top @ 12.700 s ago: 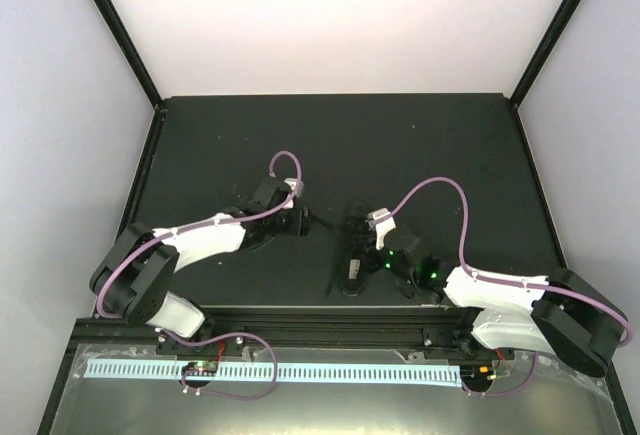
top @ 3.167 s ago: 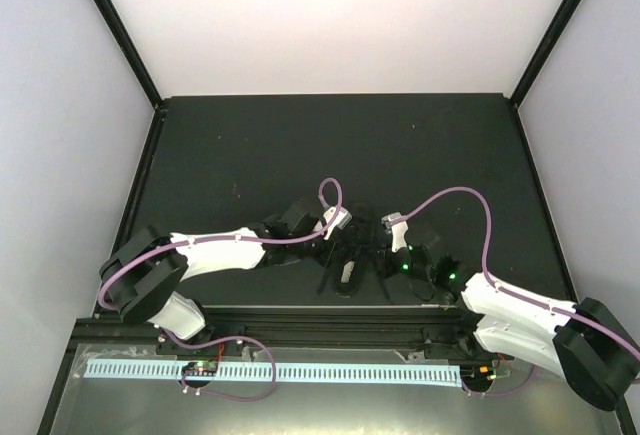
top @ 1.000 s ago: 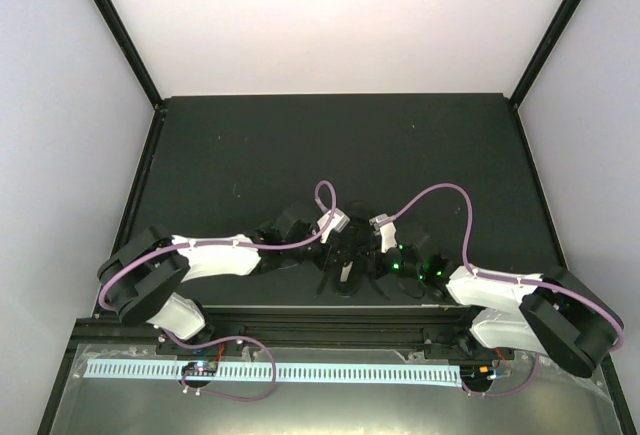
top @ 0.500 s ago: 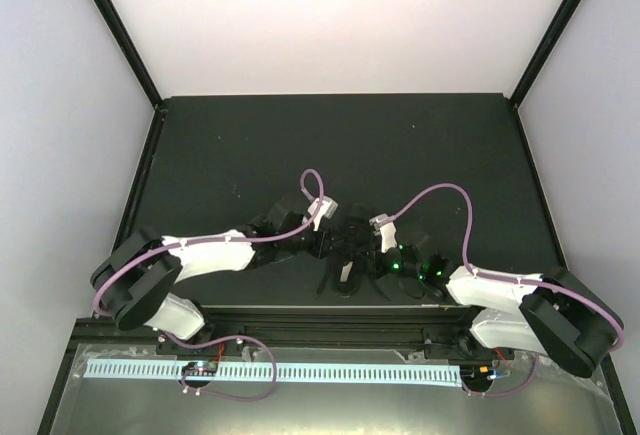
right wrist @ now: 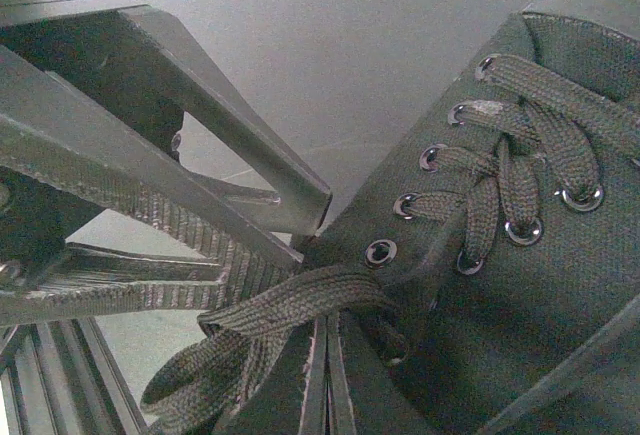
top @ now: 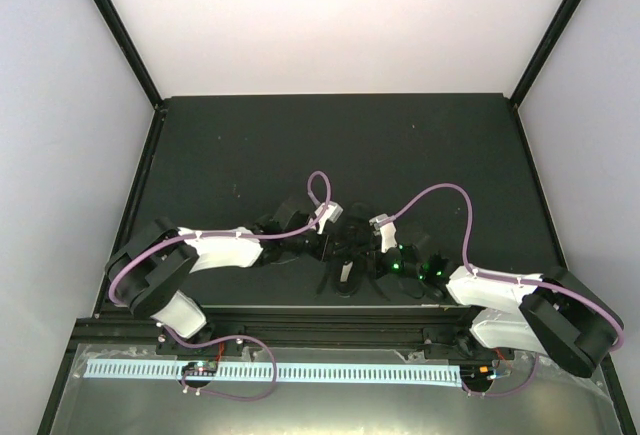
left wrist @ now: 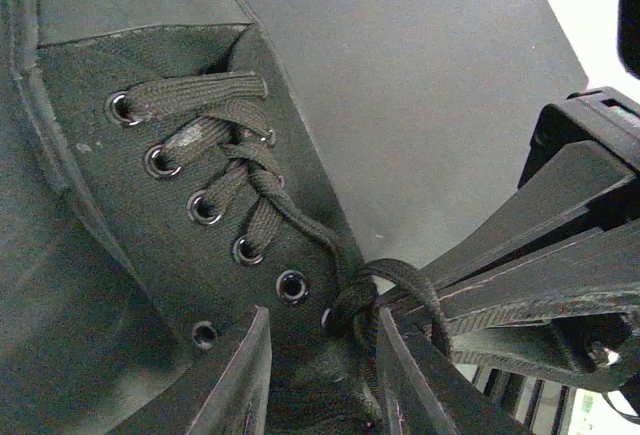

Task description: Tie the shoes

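Note:
A small black shoe (top: 349, 271) lies on the dark mat between both arms, toe away from them. My left gripper (top: 337, 243) comes in from the left. In the left wrist view it (left wrist: 322, 310) is open, its fingers astride the shoe's top (left wrist: 180, 245) just below the knot (left wrist: 355, 300). A lace loop (left wrist: 415, 280) curls over its right finger. My right gripper (top: 369, 258) reaches in from the right. Its jaws (right wrist: 325, 319) are shut, pinching a flat lace loop (right wrist: 270, 305) pulled sideways from the top eyelet. The left gripper's fingers (right wrist: 230, 135) cross just above that loop.
The dark mat (top: 300, 145) runs back to white walls framed by black posts. A black rail (top: 320, 315) lines the near edge in front of the arm bases. Purple cables arch above both wrists.
My left gripper has opened and its wrist has drawn slightly back and to the left. The right arm and the shoe have stayed still.

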`<state>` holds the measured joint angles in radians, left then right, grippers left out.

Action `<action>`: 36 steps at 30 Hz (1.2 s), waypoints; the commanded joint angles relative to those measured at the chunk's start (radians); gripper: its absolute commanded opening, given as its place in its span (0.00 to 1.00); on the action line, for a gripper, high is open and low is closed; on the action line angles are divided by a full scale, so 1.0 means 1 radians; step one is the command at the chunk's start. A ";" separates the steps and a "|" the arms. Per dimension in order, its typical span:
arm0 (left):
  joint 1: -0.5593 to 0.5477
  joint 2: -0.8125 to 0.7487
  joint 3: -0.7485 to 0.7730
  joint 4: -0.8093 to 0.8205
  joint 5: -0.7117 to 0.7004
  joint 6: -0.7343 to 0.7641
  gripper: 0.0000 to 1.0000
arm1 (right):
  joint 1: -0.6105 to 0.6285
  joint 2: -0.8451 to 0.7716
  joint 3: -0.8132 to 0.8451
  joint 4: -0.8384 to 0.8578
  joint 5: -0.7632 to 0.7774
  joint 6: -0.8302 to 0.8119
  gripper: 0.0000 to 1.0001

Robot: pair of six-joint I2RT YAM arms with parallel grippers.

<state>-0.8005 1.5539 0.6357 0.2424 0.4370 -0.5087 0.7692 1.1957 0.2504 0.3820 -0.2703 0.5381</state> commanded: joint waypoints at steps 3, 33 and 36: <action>0.005 0.015 0.028 0.077 0.031 -0.029 0.33 | 0.005 0.014 0.007 0.021 0.020 -0.006 0.02; 0.004 0.091 0.020 0.190 0.134 -0.077 0.03 | 0.005 0.003 0.035 -0.004 0.048 -0.007 0.02; 0.006 0.070 0.010 0.186 0.104 -0.078 0.02 | 0.005 -0.046 0.031 -0.051 0.082 -0.009 0.02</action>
<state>-0.7933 1.6516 0.6373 0.4187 0.5488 -0.5877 0.7692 1.2049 0.2634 0.3614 -0.2596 0.5373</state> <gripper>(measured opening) 0.021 0.016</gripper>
